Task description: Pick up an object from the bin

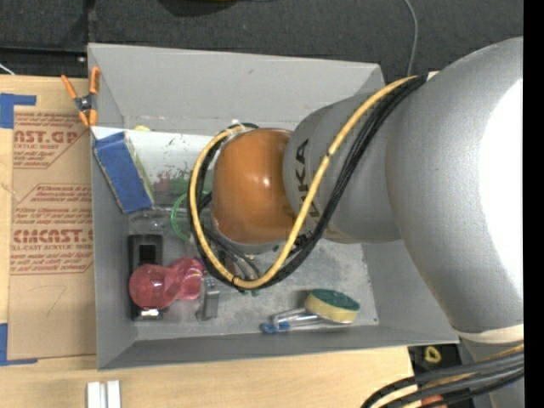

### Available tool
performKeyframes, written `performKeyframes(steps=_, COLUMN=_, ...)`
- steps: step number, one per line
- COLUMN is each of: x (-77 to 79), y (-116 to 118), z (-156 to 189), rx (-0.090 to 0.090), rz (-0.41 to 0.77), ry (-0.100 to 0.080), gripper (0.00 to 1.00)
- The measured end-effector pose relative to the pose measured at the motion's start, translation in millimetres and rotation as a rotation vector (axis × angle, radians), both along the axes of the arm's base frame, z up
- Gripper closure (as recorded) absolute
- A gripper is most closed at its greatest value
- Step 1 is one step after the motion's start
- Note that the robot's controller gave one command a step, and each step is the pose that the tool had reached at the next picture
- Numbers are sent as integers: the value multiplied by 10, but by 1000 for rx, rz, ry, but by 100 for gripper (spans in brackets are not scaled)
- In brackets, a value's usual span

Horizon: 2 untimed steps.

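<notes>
Arm [408, 168] low in the grey bin [238, 66], probably to grasp something beneath, its orange wrist cover [251, 185] hiding the jaws so their opening cannot be told; a pink rubbery toy [161, 283] lies nearest them, a yellow scrubber [331, 306] farther off on their other side.

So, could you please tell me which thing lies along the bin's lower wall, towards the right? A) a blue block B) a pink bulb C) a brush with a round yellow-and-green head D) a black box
C: the brush lies by itself there, its blue handle pointing left, while the pink bulb and blue block sit at the left side.
</notes>
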<state>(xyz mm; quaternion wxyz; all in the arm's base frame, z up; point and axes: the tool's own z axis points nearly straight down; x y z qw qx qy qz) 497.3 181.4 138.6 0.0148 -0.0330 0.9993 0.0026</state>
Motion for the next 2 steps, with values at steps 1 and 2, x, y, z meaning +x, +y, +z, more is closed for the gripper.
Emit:
performKeyframes(steps=1, x=55, y=284, z=-465, rx=5, rz=-260, ry=20, gripper=100)
performKeyframes(steps=2, x=54, y=287, z=-467, rx=7, rz=-260, ry=18, gripper=100)
